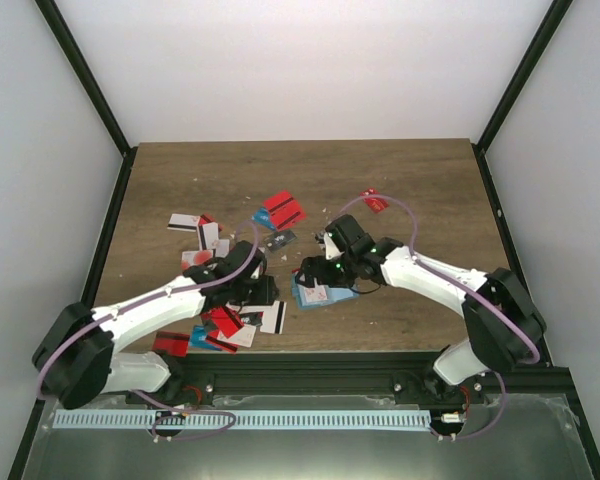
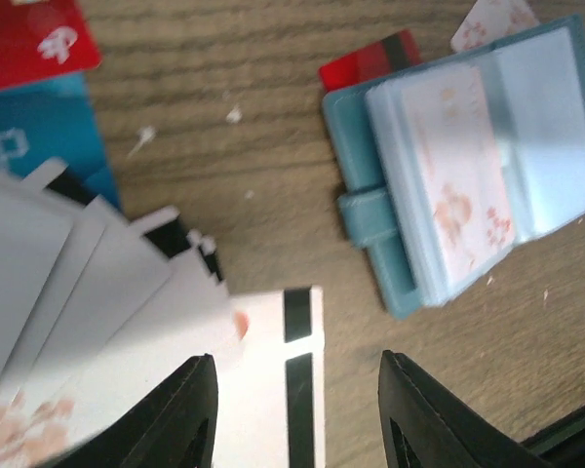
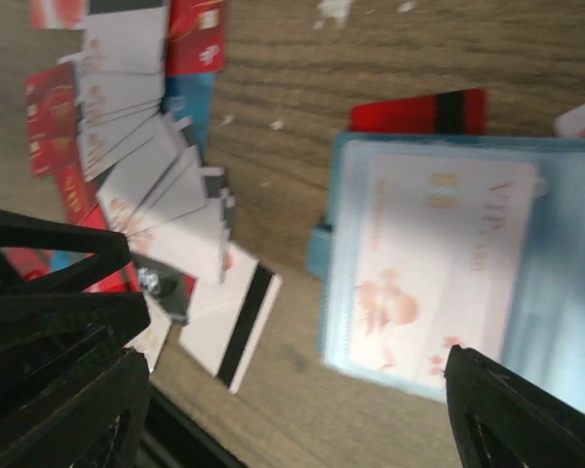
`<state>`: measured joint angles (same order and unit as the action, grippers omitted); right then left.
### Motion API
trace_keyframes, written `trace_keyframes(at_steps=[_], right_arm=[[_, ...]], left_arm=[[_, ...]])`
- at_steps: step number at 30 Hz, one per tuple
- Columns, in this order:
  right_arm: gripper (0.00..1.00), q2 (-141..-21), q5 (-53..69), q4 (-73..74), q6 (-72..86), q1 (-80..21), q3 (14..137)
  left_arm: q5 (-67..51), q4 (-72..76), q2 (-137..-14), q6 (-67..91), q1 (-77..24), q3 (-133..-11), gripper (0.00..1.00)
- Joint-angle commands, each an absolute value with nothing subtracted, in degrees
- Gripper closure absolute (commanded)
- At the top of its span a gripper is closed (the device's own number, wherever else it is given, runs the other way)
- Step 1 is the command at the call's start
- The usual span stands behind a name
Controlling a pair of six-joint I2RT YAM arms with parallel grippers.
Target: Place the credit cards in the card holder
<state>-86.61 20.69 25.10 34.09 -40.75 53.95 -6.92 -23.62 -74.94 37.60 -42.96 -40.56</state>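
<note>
The teal-blue card holder [image 1: 318,293] lies open near the table's front, with a white card with red dots in its pocket. It also shows in the left wrist view [image 2: 370,219] and the right wrist view [image 3: 322,249]. A fan of white credit cards [image 2: 97,292] lies left of it. My left gripper [image 2: 297,414] is open above a white card with a black stripe [image 2: 273,380], which also shows in the right wrist view [image 3: 229,327]. My right gripper [image 3: 292,405] is open and empty just above the holder. A red card [image 3: 419,112] sticks out from under the holder.
More red, white and blue cards lie scattered at the back left [image 1: 195,228], back middle [image 1: 283,210] and back right [image 1: 375,201], and a pile lies near the front edge [image 1: 220,325]. White crumbs dot the wood. Black frame posts [image 1: 105,230] line both sides.
</note>
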Motion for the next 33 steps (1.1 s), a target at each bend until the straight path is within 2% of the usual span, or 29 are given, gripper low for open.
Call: trace_keyframes(at_steps=[1,4,6,10,11,15,27,33], right_arm=[[0.15,-83.60,25.48,18.79,34.55,-44.11,51.44],[0.16,-83.24,26.37,15.48,35.52,-46.69,50.41],[0.16,-83.30,26.37,14.21,36.21,-47.79,49.92],[0.16,-82.96,26.40,12.66,36.78,-48.65,48.39],[0.16,-82.78,26.38,12.58,36.68,-48.61,47.92],[0.16,-82.49,25.41,12.56,35.87,-48.69,46.80],[0.15,-85.78,23.43,11.64,32.13,-48.48,46.72],[0.14,-86.90,22.89,11.17,30.22,-47.67,46.26]], left_arm=[[-0.96,-33.22,-69.38,42.73,-45.10,-38.21,0.52],[3.43,-38.37,-65.88,46.93,-46.35,-37.07,0.51],[7.18,-41.62,-64.11,50.31,-46.70,-36.10,0.45],[12.09,-44.95,-60.90,56.86,-46.81,-33.62,0.38],[12.85,-44.92,-60.17,58.06,-46.84,-32.88,0.34],[15.33,-44.53,-58.78,61.79,-46.82,-30.87,0.01],[11.74,-39.27,-61.25,67.25,-45.83,-29.45,0.00],[10.59,-40.81,-64.71,69.67,-45.27,-29.66,0.07]])
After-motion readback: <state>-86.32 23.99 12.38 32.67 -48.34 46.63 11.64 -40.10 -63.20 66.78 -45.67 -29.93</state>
